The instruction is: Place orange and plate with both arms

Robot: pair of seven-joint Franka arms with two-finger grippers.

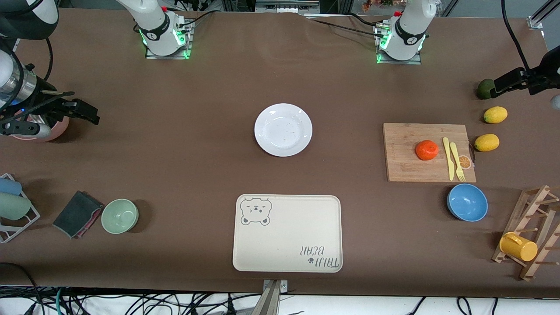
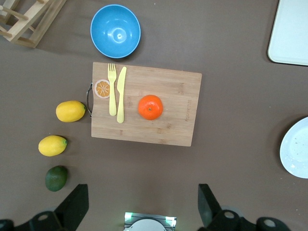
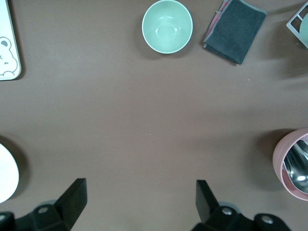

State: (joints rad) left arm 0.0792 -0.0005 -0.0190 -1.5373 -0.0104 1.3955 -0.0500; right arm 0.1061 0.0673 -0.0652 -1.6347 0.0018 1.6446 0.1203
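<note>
The orange (image 1: 426, 150) (image 2: 150, 107) lies on a wooden cutting board (image 1: 407, 168) toward the left arm's end of the table. A plain white plate (image 1: 283, 129) sits bare at the table's middle; its rim shows in both wrist views (image 2: 296, 149) (image 3: 6, 174). My left gripper (image 1: 498, 87) (image 2: 142, 204) hangs high over the table's end near the dark green fruit, open and holding nothing. At the right arm's end my right gripper (image 1: 89, 113) (image 3: 139, 199) hangs high over a pink cup, open and holding nothing.
A yellow fork and knife (image 1: 453, 158) lie beside the orange. Two lemons (image 1: 495, 114) and a green fruit (image 1: 484, 89) lie nearby. A blue bowl (image 1: 467, 202), bear tray (image 1: 288, 258), green bowl (image 1: 120, 215), grey cloth (image 1: 76, 214), pink cup (image 3: 293, 163) and wooden rack (image 1: 531, 236) stand around.
</note>
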